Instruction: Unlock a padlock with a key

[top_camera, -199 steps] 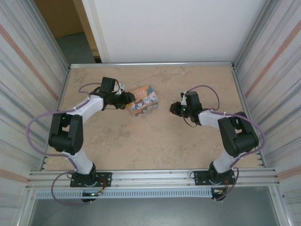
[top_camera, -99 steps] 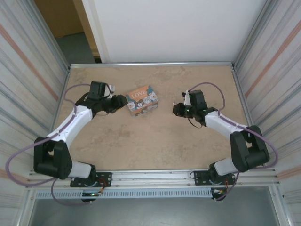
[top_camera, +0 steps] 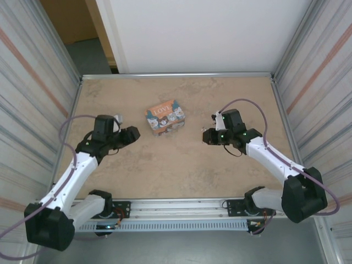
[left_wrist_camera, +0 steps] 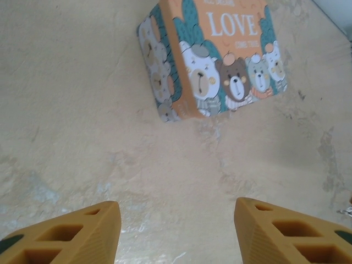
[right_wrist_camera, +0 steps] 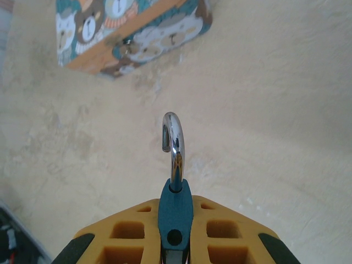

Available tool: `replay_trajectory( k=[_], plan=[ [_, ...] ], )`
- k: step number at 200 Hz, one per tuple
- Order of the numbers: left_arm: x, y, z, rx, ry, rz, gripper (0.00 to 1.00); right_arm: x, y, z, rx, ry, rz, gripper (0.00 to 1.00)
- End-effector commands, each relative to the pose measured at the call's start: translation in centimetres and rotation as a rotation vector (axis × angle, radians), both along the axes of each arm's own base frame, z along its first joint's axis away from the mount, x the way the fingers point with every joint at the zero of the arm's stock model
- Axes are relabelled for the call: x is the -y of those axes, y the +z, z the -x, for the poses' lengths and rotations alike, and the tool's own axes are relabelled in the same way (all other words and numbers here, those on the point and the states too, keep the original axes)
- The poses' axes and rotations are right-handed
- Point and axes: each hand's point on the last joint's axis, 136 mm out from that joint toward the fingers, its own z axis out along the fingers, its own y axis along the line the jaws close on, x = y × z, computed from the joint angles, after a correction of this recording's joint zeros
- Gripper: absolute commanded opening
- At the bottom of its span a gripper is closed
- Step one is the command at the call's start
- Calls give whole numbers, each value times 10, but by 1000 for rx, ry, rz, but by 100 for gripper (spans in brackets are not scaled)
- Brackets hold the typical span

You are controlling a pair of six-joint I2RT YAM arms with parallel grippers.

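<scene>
Padlock [right_wrist_camera: 175, 210] clamped in right pincer [top_camera: 207, 136], open shackle [right_wrist_camera: 172, 137] sticking out ahead, left pincer [left_wrist_camera: 176, 213] spread wide

We see a beige, mottled table [top_camera: 181, 170] boxed in by a striped, pale left wall [top_camera: 27, 99] and right wall [top_camera: 324, 77]. A white panel [top_camera: 203, 33] closes the far side. At far left, a gap shows a tan wall [top_camera: 66, 19] and grey floor [top_camera: 91, 55]. A metal rail [top_camera: 181, 204] lines the near edge.

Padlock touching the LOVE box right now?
Apart. Right wrist view: the padlock, clamped in the right gripper, ends short of the box, with bare table between them.
</scene>
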Motion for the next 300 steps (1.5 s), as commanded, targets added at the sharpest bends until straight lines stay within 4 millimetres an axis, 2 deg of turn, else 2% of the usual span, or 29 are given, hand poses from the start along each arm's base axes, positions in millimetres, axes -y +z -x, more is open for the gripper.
replay_trajectory(
  k=[1,44,95,194,247,300],
  plan=[
    [-11,0,3,47,49,-11,59,-7,9,18,-21,65,6,0],
    [-24,-4,16,89,99,-27,64,-21,1,36,-87,111,13,0],
    [-30,-12,27,94,128,-23,66,-43,-25,53,-215,161,20,0],
    [-36,-21,30,77,144,-35,68,-58,-69,53,-328,182,32,0],
    [-37,-23,30,77,141,-39,84,-57,-87,53,-355,180,58,0],
    [-37,-26,29,70,148,-42,99,-60,-98,53,-377,188,59,0]
  ],
)
